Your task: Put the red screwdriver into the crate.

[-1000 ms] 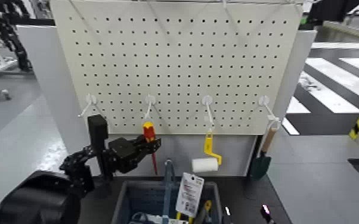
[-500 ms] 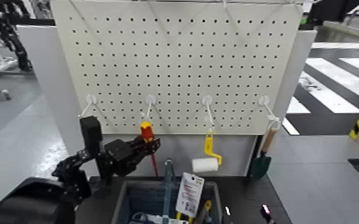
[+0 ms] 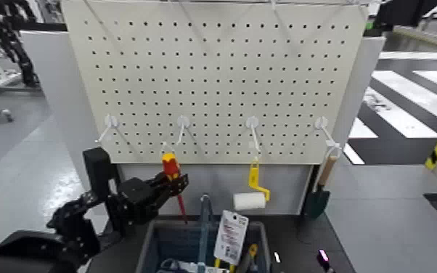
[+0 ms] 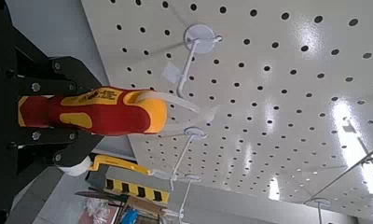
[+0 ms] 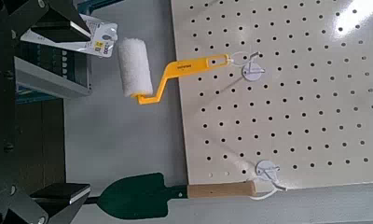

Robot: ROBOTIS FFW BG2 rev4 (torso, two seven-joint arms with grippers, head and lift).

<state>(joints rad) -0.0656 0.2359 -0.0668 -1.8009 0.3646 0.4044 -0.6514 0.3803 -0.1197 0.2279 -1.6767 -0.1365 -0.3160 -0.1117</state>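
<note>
My left gripper (image 3: 165, 186) is shut on the red screwdriver (image 3: 170, 170) and holds it upright in front of the pegboard, a little left of and below the second hook (image 3: 183, 125), which is empty. The thin red shaft points down toward the left rim of the dark grey-blue crate (image 3: 146, 250). In the left wrist view the red and yellow handle (image 4: 93, 110) sits between the black fingers (image 4: 47, 77). The right gripper (image 5: 17, 112) shows in its own wrist view and at the bottom edge of the head view; it is open, empty and apart from the board.
A yellow-handled white paint roller (image 3: 250, 197) hangs on the third hook. A green trowel (image 3: 316, 197) hangs on the fourth. The crate holds several tools and a tagged package (image 3: 230, 236). The white pegboard (image 3: 221, 72) stands right behind the crate.
My left gripper has moved left and slightly down, away from the second hook, carrying the red screwdriver with it. The hook is now bare.
</note>
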